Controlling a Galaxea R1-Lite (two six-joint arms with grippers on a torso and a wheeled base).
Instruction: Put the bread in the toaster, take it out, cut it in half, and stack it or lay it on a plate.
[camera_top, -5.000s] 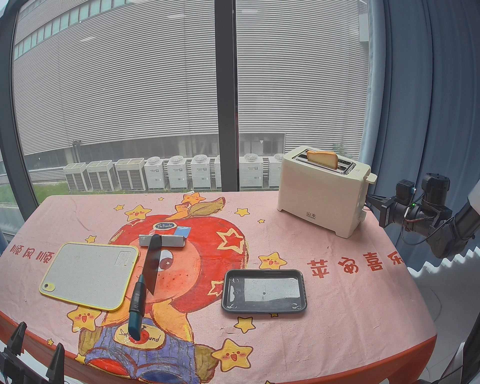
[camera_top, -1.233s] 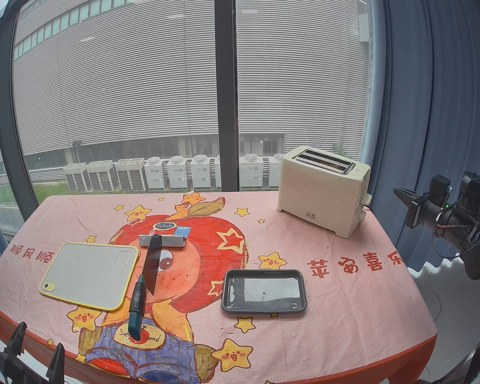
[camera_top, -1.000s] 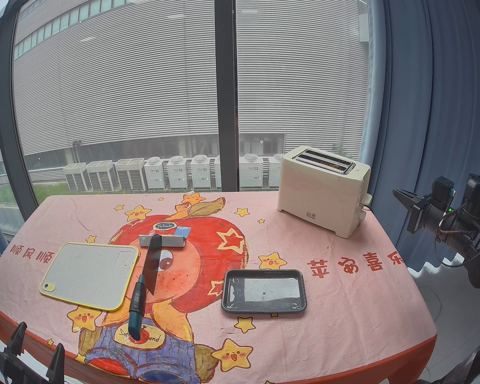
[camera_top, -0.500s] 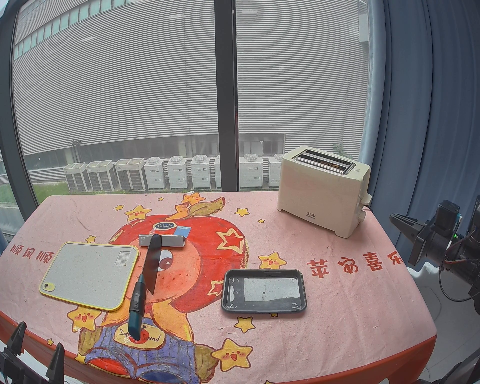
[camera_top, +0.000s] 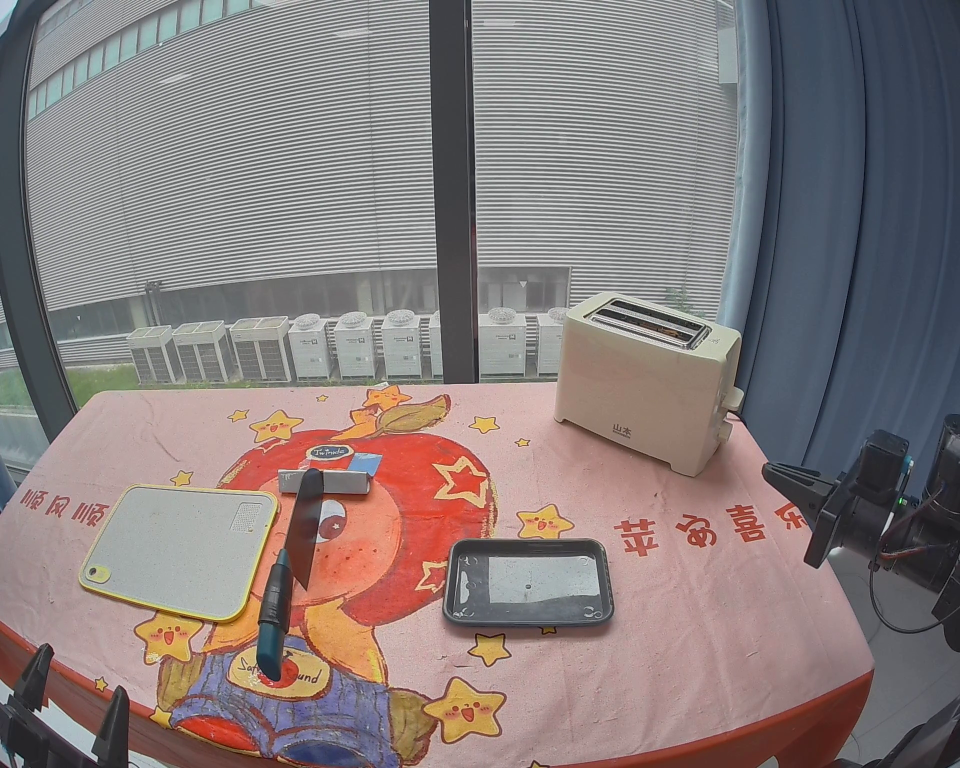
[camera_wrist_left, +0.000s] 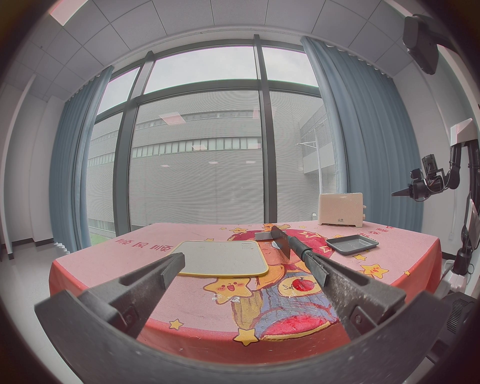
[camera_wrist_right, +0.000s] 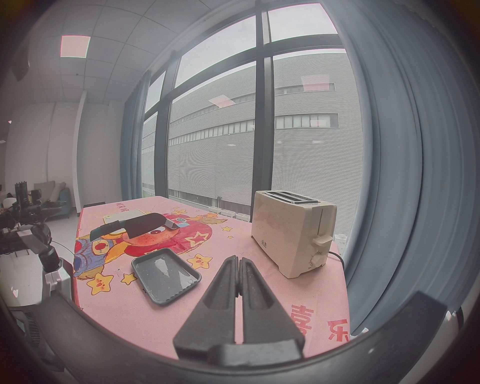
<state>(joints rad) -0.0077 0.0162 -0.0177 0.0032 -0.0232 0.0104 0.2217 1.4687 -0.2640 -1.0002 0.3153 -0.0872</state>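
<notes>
- Our right claw, its two fingers pressed flat together and holding nothing, hangs off the table's right edge, higher than the tabletop and well apart from the toaster.
- Five seconds ago this claw was just beside the toaster's lever. It has since drawn back, a little more with each frame over the last second.
- The lever, which was up then, now sits low on the toaster's end.
- The bread, which stood up out of the toaster five seconds ago, is down inside it, and we see only a brownish strip in the slot.
- Our left claw, fingers spread wide and empty, is where it was, low at the near left corner of the table.
- The black plate lies near the middle front of the pink tablecloth.
- To its left, the knife has its blade tip propped on a small grey block.
- The cutting board lies just left of the knife; none of these has moved.
</notes>
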